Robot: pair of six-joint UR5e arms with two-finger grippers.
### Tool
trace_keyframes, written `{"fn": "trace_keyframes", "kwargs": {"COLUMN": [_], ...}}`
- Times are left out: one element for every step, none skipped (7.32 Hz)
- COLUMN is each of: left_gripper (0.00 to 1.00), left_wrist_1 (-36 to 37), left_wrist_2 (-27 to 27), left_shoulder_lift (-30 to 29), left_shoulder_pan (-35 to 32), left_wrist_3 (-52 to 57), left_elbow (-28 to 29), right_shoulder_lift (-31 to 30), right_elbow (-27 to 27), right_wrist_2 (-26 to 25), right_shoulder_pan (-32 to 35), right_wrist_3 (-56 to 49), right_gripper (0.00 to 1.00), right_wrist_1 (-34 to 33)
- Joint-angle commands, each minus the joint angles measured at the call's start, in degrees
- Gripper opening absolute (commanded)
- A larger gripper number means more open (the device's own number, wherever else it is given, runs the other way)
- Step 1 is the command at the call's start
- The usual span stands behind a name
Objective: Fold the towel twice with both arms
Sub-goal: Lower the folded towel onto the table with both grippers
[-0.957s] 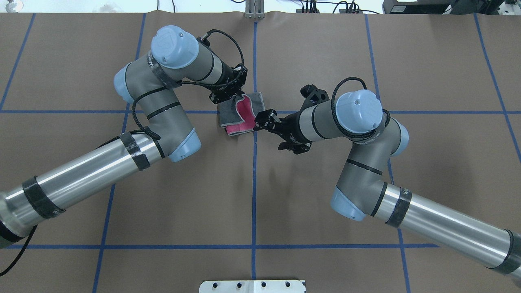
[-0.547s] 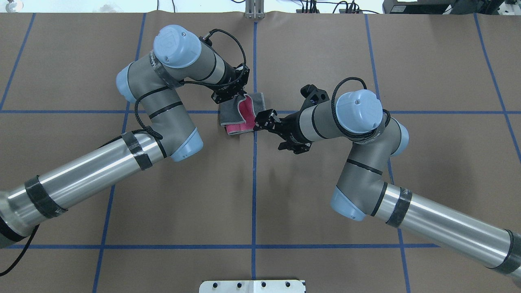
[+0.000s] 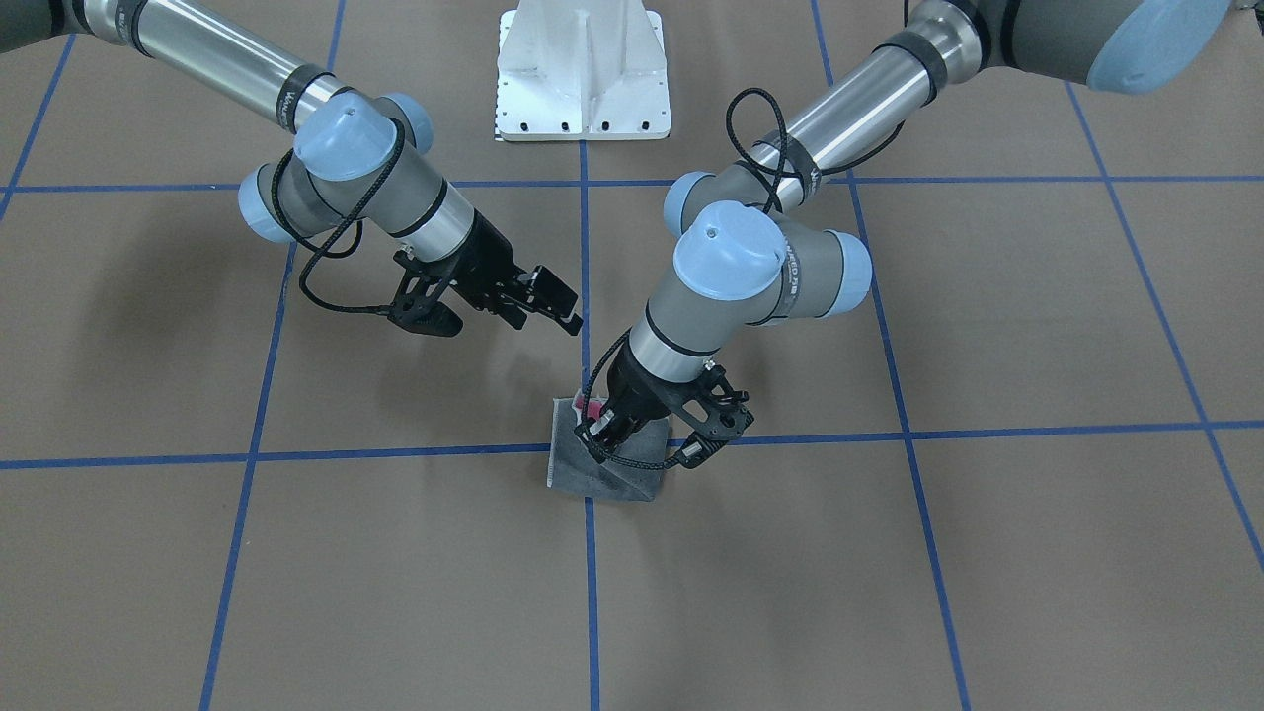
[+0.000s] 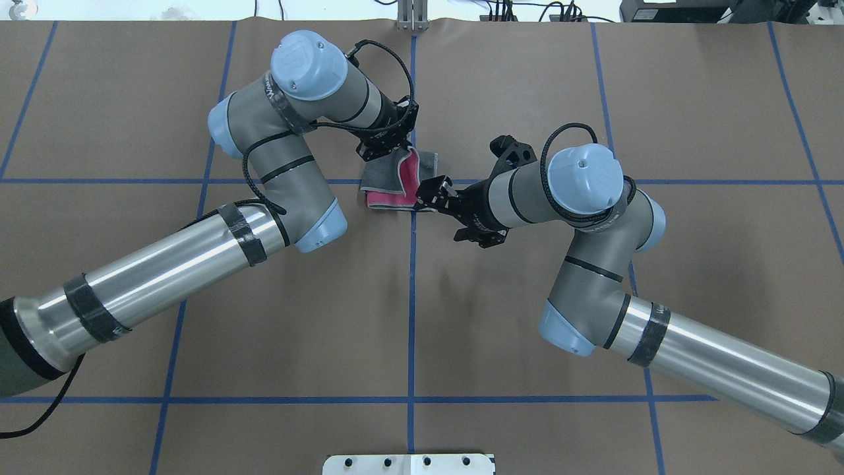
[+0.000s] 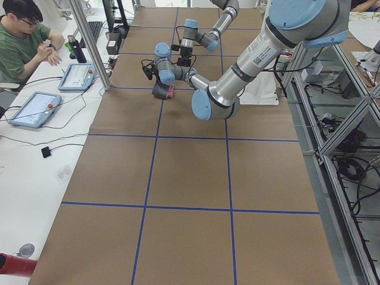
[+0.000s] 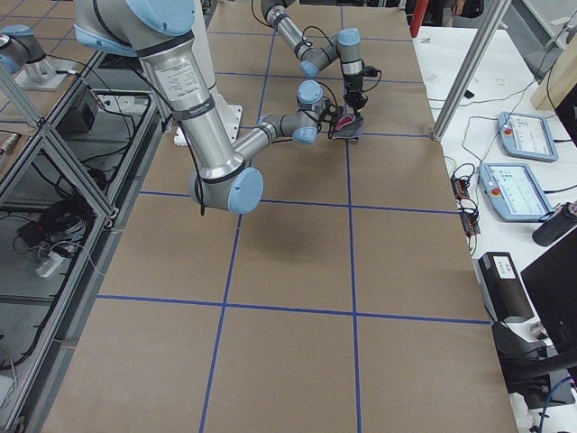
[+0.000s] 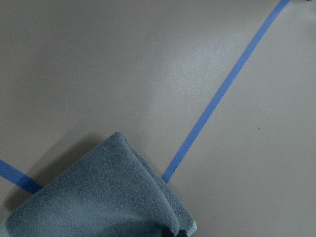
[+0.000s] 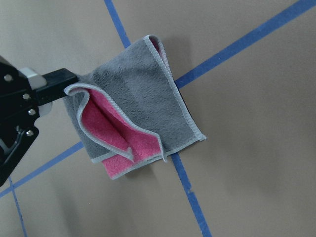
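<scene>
The towel [image 4: 381, 175] lies at the crossing of the blue tape lines, partly folded, grey side up with pink showing along its near edge. My left gripper [image 4: 395, 150] is shut on a raised corner of it. In the front-facing view the left gripper [image 3: 598, 431] pinches the towel [image 3: 604, 476], which hangs as a grey tent. The right wrist view shows the towel [image 8: 140, 96] and a left finger [image 8: 49, 81] clamping that corner. My right gripper [image 3: 565, 308] hovers open just beside the towel, holding nothing. In the left wrist view grey cloth [image 7: 98, 197] and bare table show.
The table is covered in brown paper [image 4: 514, 316] with a blue tape grid. The white pedestal base [image 3: 583, 69] stands at the robot's edge. A person [image 5: 24, 35] sits at a side bench with tablets [image 5: 32, 108] beyond the table's far side.
My left arm has shifted slightly to the right and away from the base, still holding the raised towel corner. The right gripper has barely shifted and stays off the towel.
</scene>
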Motion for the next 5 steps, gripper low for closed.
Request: {"fn": "trace_keyframes", "kwargs": {"left_gripper": [0.0, 0.0, 0.0, 0.0, 0.0], "left_wrist_1": [-0.15, -0.15, -0.49, -1.54, -1.9], "left_wrist_2": [0.03, 0.03, 0.12, 1.6, 1.7], "left_shoulder_lift": [-2.55, -2.65, -2.74, -3.17, -3.7], "left_shoulder_pan": [0.21, 0.22, 0.3, 0.56, 0.83], "left_wrist_3": [-0.53, -0.53, -0.53, -0.62, -0.62], "left_elbow": [3.33, 3.42, 3.95, 5.08, 5.7], "right_shoulder_lift": [-0.07, -0.15, -0.16, -0.16, -0.16], "right_elbow": [0.02, 0.02, 0.02, 0.02, 0.02], "right_wrist_2": [0.03, 0.12, 0.29, 0.29, 0.55], "right_shoulder_pan": [0.14, 0.23, 0.4, 0.49, 0.67], "right_wrist_3": [-0.04, -0.04, -0.04, -0.04, -0.04], "right_gripper": [1.0, 1.0, 1.0, 1.0, 1.0], "right_wrist_1": [0.03, 0.03, 0.03, 0.03, 0.03]}}
